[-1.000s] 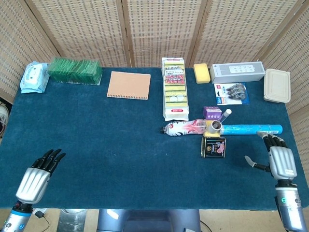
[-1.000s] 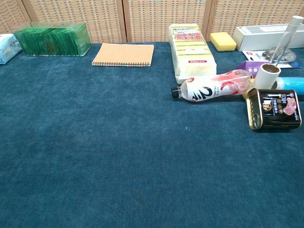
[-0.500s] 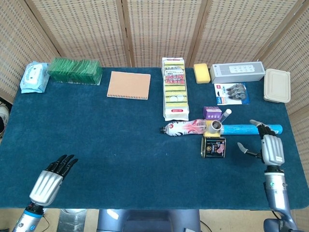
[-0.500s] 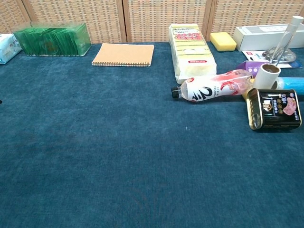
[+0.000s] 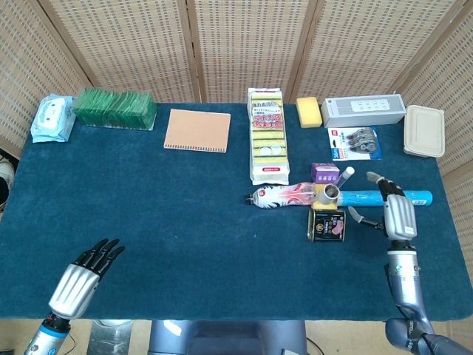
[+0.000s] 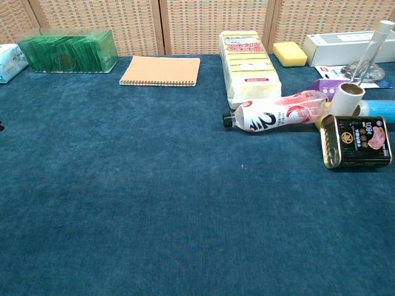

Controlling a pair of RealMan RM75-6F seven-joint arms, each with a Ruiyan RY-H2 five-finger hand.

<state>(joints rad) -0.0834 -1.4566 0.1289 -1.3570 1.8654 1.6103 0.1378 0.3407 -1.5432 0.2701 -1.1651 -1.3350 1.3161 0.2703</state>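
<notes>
The right hand (image 5: 397, 211), fingers spread and holding nothing, hovers just right of the black tin (image 5: 327, 224); its fingertips overlap the blue tube (image 5: 369, 197), contact unclear.

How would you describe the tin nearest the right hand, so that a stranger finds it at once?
Start at the long yellow sponge pack in the table's middle and go toward the near edge, past the lying pink bottle. The black tin lies beside the right hand, the only dark, gold-trimmed thing there.
</notes>
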